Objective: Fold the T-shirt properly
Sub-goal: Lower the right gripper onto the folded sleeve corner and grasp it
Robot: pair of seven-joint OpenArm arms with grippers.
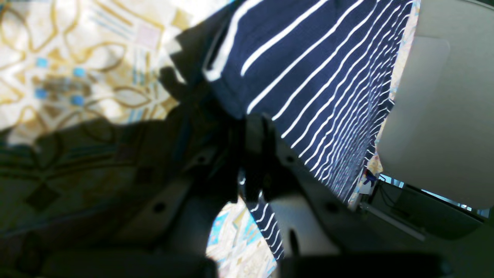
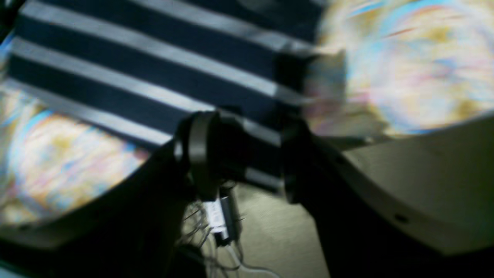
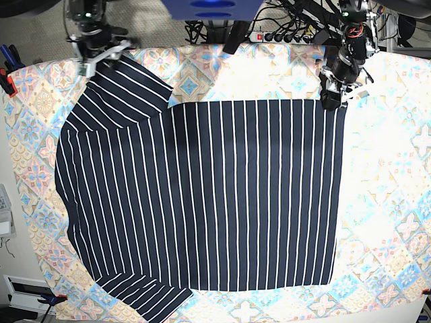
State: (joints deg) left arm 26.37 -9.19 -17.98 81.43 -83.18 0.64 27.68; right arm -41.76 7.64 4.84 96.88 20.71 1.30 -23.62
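Nearest the left wrist camera, the left gripper [image 1: 252, 154] was clenched on a corner of the T-shirt [image 1: 320, 73], a strip of striped cloth hanging out below its dark jaws. In the base view that gripper [image 3: 331, 99] sat at the far right corner of the T-shirt [image 3: 215, 195], which lay spread flat over the pastel tile-patterned tablecloth [image 3: 390, 202] covering the tabletop, its stripes running from the far edge toward the near edge. One sleeve reached toward the far left corner and the other lay at the near left edge. The right gripper [image 3: 101, 52] stood at the tip of the far sleeve. In the blurred right wrist view its jaws [image 2: 239, 150] were parted, with striped cloth showing in the gap between them, though whether they pinched the fabric could not be told.
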